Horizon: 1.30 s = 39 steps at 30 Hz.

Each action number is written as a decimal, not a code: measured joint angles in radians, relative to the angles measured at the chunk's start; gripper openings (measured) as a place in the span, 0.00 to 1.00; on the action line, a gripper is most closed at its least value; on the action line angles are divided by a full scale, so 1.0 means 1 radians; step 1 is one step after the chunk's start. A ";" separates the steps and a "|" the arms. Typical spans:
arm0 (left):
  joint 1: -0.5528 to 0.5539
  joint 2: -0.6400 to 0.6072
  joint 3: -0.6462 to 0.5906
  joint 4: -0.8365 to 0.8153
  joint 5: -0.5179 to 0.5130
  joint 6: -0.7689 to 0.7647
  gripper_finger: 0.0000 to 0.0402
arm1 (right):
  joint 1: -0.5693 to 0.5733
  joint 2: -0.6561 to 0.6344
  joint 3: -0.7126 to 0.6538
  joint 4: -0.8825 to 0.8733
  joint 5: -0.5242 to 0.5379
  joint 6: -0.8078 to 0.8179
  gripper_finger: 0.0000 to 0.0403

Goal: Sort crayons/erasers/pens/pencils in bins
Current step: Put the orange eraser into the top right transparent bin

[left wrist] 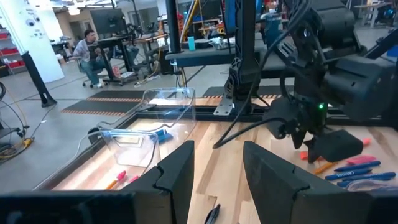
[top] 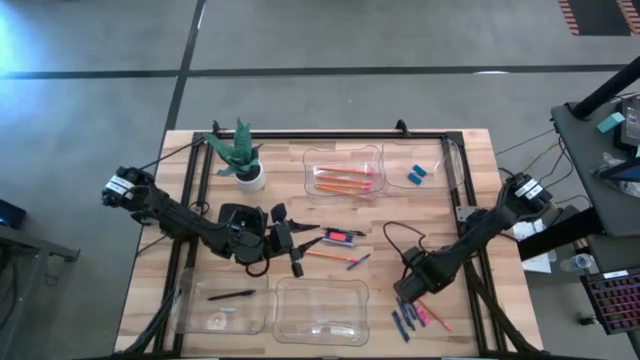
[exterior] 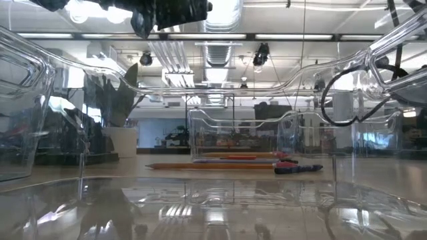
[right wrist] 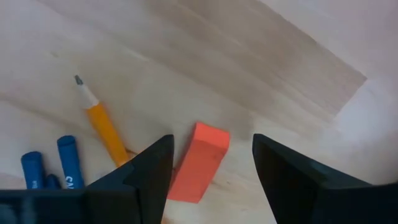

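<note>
The right gripper (right wrist: 208, 165) hangs low over the table (right wrist: 261, 74) near its right front corner, jaws spread wide, with a red eraser (right wrist: 199, 162) lying flat directly between them, untouched. An orange pencil (right wrist: 104, 129) and blue crayons (right wrist: 69, 160) lie just beside it; the crayon lettering is too cut off to read. The left gripper (top: 287, 243) waits mid-table, jaws parted and empty.

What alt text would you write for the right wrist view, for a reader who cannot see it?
The open right gripper hangs just above a red-orange eraser lying on the wooden table, one dark finger on each side of it. Beside the eraser lie an orange pencil and blue crayons.
</note>
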 joint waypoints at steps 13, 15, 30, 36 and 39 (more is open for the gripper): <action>0.000 0.000 0.005 0.000 0.000 0.000 0.31 | 0.018 0.015 0.001 0.026 0.019 -0.081 0.38; 0.000 0.000 0.005 0.000 0.000 0.000 0.31 | 0.018 0.015 0.001 0.030 0.027 -0.089 0.35; -0.001 0.000 0.005 0.000 0.000 0.000 0.31 | 0.019 0.005 0.000 0.029 0.054 -0.163 0.22; 0.000 0.000 0.005 0.000 0.000 0.000 0.31 | 0.016 -0.069 -0.004 0.016 0.132 -0.181 0.23; 0.000 0.000 0.005 0.000 0.000 0.000 0.31 | 0.013 -0.125 -0.004 -0.001 0.194 -0.190 0.23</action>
